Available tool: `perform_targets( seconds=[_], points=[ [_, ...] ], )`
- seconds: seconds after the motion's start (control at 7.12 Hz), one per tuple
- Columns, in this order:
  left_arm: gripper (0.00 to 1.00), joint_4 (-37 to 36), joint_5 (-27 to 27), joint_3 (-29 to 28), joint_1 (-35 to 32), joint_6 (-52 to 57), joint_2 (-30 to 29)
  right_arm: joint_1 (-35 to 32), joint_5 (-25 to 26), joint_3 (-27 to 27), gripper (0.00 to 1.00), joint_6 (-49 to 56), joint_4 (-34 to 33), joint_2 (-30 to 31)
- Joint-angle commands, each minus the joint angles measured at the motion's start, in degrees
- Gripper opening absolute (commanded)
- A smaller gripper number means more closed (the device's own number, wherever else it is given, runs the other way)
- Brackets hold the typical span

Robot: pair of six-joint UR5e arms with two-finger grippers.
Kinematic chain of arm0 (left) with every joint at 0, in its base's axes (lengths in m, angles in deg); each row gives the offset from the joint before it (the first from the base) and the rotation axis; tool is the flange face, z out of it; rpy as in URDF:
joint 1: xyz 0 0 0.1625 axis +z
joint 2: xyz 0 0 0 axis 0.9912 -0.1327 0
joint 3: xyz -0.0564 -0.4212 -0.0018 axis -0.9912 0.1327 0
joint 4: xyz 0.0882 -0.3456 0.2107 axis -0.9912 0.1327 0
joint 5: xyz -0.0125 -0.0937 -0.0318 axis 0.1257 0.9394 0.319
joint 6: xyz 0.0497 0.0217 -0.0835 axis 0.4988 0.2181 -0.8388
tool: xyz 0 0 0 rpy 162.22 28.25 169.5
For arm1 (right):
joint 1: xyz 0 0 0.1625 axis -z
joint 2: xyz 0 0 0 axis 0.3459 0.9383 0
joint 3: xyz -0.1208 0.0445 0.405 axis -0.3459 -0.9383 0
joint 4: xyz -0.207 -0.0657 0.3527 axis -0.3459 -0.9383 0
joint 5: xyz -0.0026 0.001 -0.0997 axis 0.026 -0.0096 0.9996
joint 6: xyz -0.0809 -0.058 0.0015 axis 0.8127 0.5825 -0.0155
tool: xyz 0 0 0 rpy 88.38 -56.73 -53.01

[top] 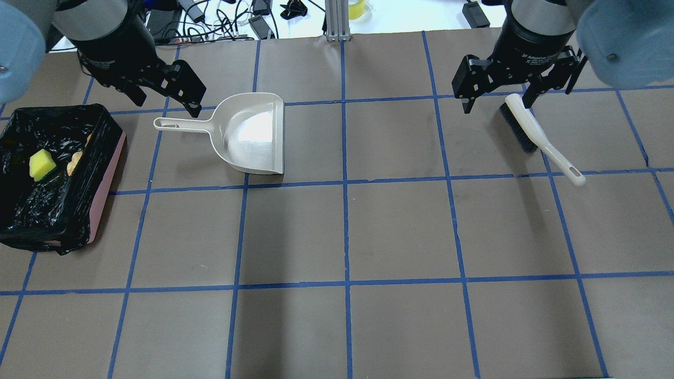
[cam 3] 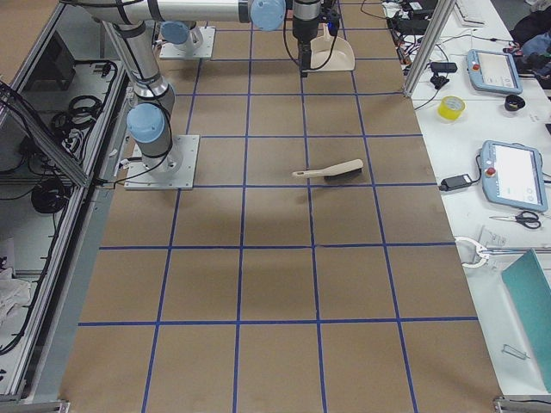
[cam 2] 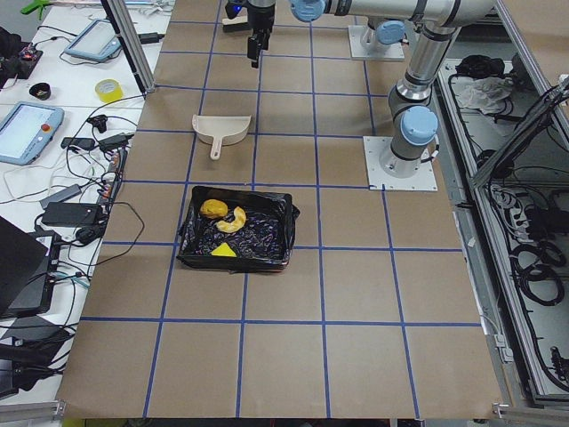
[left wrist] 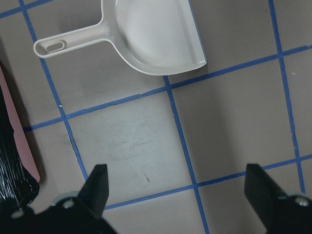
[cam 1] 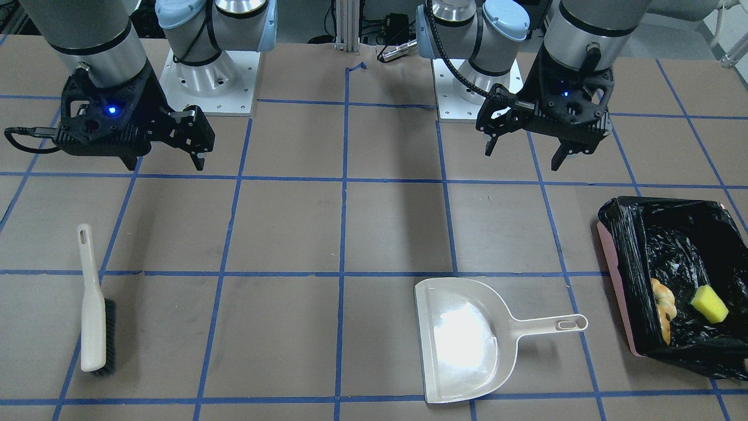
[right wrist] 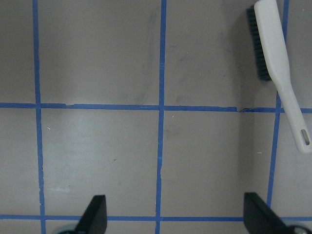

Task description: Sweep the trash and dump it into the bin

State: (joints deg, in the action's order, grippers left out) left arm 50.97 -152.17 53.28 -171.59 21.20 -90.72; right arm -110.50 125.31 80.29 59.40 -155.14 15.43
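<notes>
The bin [top: 108, 179], pink-sided with a black bag, stands at the table's left end and also shows in the front view [cam 1: 616, 292]. Inside it lie the yellow-green wedge [top: 42, 163], the yellow-orange lump [cam 1: 663, 295] and the pale melon-like slice [cam 2: 234, 221]. The off-white dustpan [top: 253, 134] lies empty on the table beside the bin. My left gripper [top: 163, 102] hangs open and empty above the table by the dustpan's handle. My right gripper [top: 497, 100] hangs open and empty over bare table near the brush [top: 532, 131], which lies flat on the table.
Brown table covering with a blue tape grid [top: 345, 184]. The two arm bases [cam 1: 204, 76] stand at the robot's side. Cables and devices [top: 237, 16] lie beyond the far edge. Tablets and tape rolls sit on a side bench [cam 3: 508, 172].
</notes>
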Motion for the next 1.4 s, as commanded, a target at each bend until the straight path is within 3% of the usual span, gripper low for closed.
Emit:
perform_targets(
  seconds=[0.0,1.26],
  points=[
    [1.0,0.9,1.2,0.1,0.1,-1.9,0.9,0.0,0.0,0.0,1.0,-0.1,0.0,0.0],
    [1.0,1.0,1.2,0.2,0.1,-6.8,1.9,0.0,0.4,0.0,1.0,-0.4,0.1,0.0]
  ],
)
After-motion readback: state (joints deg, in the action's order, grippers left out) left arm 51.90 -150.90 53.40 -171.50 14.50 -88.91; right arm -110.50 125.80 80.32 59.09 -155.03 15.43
